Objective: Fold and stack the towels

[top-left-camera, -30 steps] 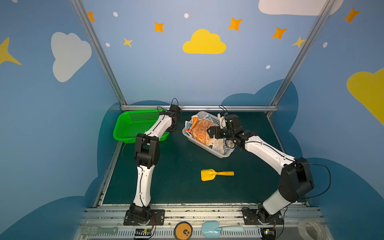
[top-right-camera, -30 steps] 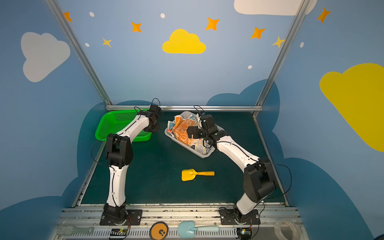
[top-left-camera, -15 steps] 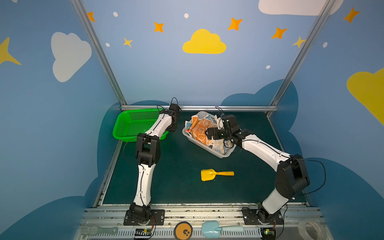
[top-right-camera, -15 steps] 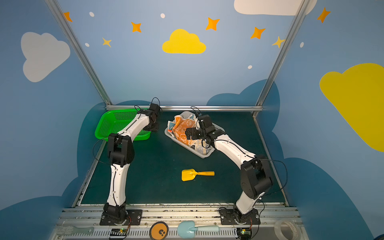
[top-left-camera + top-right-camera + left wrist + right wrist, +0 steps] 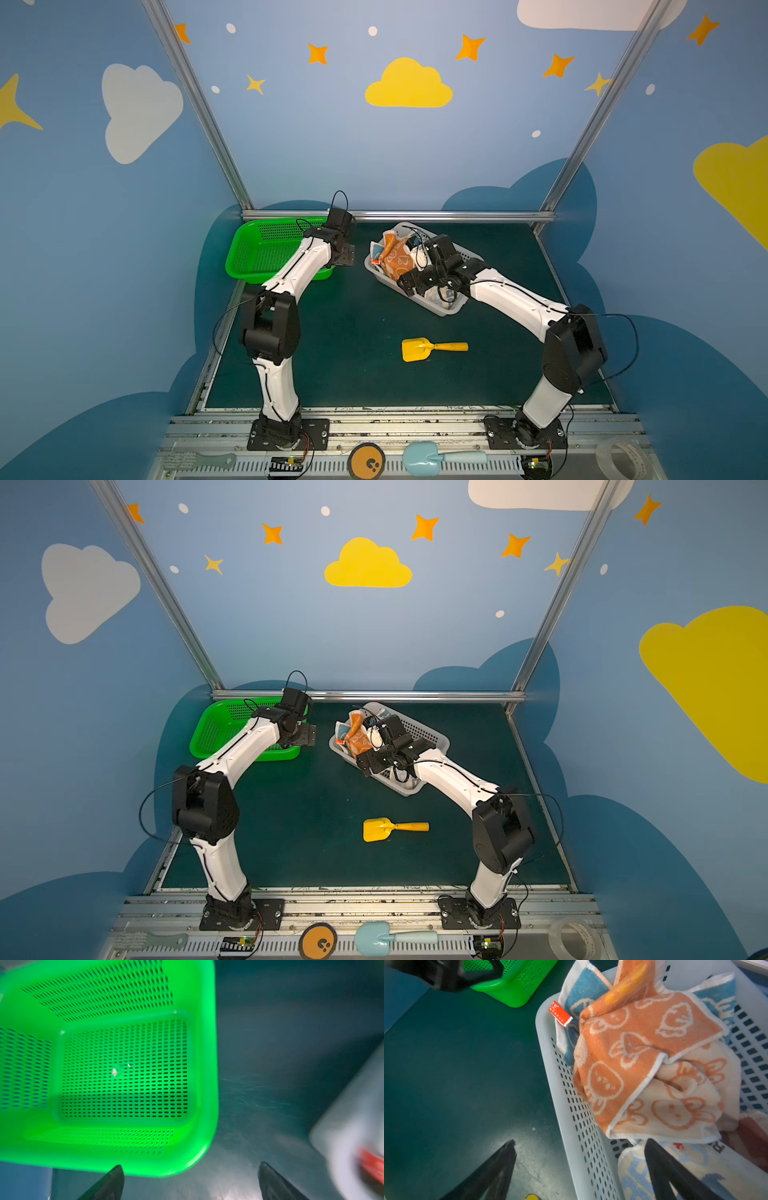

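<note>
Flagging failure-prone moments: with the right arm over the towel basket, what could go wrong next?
1. The right gripper hangs with open jaws astride the wall of the white basket; closing here may pinch plastic, not cloth.
2. The orange towel lies crumpled over the blue towel, so lifting one could drag the other out.

Orange towel (image 5: 633,1043): crumpled, on top of the heap in the white basket (image 5: 583,1126). White cartoon faces on orange, with one corner turned over to show a cream back with orange faces.
Blue towel (image 5: 583,991): bunched beneath the orange one, corners poking out on either side. Its red tag (image 5: 560,1013) lies at the basket rim.
Letter towel (image 5: 633,1169): cream with pale blue blocks, rumpled, mostly hidden at the basket's other end.
</note>
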{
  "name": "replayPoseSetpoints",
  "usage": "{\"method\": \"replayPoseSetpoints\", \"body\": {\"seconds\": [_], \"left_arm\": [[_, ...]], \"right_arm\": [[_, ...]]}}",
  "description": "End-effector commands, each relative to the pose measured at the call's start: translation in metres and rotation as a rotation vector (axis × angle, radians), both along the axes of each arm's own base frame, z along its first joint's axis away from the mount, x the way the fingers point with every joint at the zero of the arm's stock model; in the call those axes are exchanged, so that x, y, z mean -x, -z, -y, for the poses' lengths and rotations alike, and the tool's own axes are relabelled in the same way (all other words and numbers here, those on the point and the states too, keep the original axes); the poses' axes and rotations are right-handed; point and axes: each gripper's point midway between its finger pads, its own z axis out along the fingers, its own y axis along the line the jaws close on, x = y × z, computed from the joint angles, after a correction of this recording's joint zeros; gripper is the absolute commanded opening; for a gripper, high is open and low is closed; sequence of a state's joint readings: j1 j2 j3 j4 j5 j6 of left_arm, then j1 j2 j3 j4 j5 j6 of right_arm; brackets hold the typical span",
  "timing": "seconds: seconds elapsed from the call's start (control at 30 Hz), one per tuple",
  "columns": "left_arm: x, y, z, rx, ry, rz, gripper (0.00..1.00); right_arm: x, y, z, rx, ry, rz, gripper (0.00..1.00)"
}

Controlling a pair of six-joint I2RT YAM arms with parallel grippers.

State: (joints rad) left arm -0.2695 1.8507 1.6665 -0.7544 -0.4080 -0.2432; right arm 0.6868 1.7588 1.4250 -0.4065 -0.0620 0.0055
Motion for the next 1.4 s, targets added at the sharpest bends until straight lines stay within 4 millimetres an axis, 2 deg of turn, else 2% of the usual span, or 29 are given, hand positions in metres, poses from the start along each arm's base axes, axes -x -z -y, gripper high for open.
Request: {"method": "replayPoseSetpoints", "body": {"seconds": [0.0, 0.1, 0.17, 0.33, 0.47, 0.6, 0.7, 0.8, 0.87, 1.0, 1.1, 1.17, 1.37], "left_arm": [[0.018, -0.020, 0.015, 0.088, -0.001, 0.079, 1.00], [0.046, -0.029, 0.030, 0.217, 0.038, 0.143, 1.00], [0.063, -0.030, 0.033, 0.296, 0.034, 0.201, 1.00], [0.096, -0.021, 0.020, 0.336, -0.007, 0.266, 1.00], [0.107, -0.009, 0.010, 0.306, -0.032, 0.235, 1.00], [0.109, -0.003, 0.020, 0.359, -0.016, 0.215, 1.00], [0.108, 0.001, 0.027, 0.397, -0.007, 0.209, 1.00], [0.106, 0.004, 0.037, 0.411, 0.022, 0.207, 1.00], [0.105, 0.004, 0.045, 0.390, 0.049, 0.209, 1.00], [0.104, 0.007, 0.064, 0.391, 0.089, 0.205, 1.00], [0.101, 0.010, 0.084, 0.405, 0.128, 0.191, 1.00], [0.099, 0.013, 0.101, 0.413, 0.162, 0.179, 1.00], [0.088, 0.014, 0.155, 0.404, 0.277, 0.141, 1.00]], "right_arm": [[0.005, 0.020, 0.004, 0.168, -0.038, -0.008, 0.91], [0.007, 0.031, 0.001, 0.257, -0.038, -0.051, 0.89], [0.003, 0.037, 0.007, 0.341, 0.029, -0.092, 0.86], [0.001, 0.064, 0.011, 0.520, 0.046, -0.161, 0.72], [-0.003, 0.073, 0.008, 0.501, 0.068, -0.183, 0.56], [-0.009, 0.074, 0.009, 0.490, 0.096, -0.182, 0.38], [-0.019, 0.072, 0.020, 0.482, 0.143, -0.180, 0.26], [-0.033, 0.067, 0.041, 0.494, 0.209, -0.165, 0.16], [-0.042, 0.063, 0.059, 0.509, 0.259, -0.157, 0.01], [-0.054, 0.056, 0.095, 0.503, 0.335, -0.159, 0.00], [-0.065, 0.054, 0.131, 0.538, 0.398, -0.146, 0.00], [-0.073, 0.051, 0.159, 0.538, 0.462, -0.158, 0.00], [-0.092, 0.044, 0.223, 0.543, 0.607, -0.178, 0.00]]}}
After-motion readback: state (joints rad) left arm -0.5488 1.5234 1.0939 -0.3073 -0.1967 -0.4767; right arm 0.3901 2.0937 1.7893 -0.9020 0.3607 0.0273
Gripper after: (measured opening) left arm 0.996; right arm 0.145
